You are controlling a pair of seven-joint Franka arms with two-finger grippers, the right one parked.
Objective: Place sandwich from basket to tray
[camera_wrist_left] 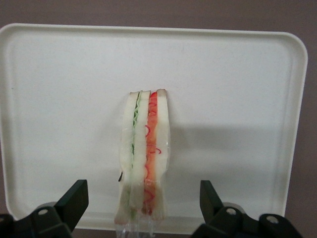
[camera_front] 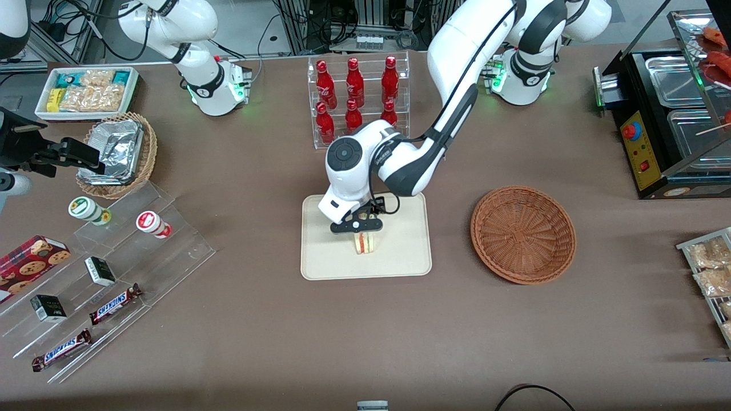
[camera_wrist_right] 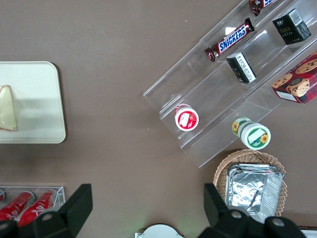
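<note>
The sandwich [camera_front: 365,242] stands on edge on the cream-white tray [camera_front: 331,257], near its middle. In the left wrist view the sandwich [camera_wrist_left: 146,148] shows white bread with green and red filling layers in clear wrap, resting on the tray [camera_wrist_left: 237,89]. My left gripper [camera_front: 365,228] is just above the sandwich. In the wrist view the gripper [camera_wrist_left: 142,191] is open, with its fingers wide apart on either side of the sandwich and not touching it. The reddish-brown wicker basket [camera_front: 522,234] lies empty beside the tray, toward the working arm's end. The right wrist view shows the tray's edge [camera_wrist_right: 34,99] and the sandwich [camera_wrist_right: 7,111].
A clear rack of red bottles [camera_front: 355,97] stands farther from the camera than the tray. Toward the parked arm's end are a stepped acrylic shelf of snacks [camera_front: 114,274], a tan basket with foil containers [camera_front: 117,154] and a white snack box [camera_front: 85,91]. A black food warmer [camera_front: 668,114] stands toward the working arm's end.
</note>
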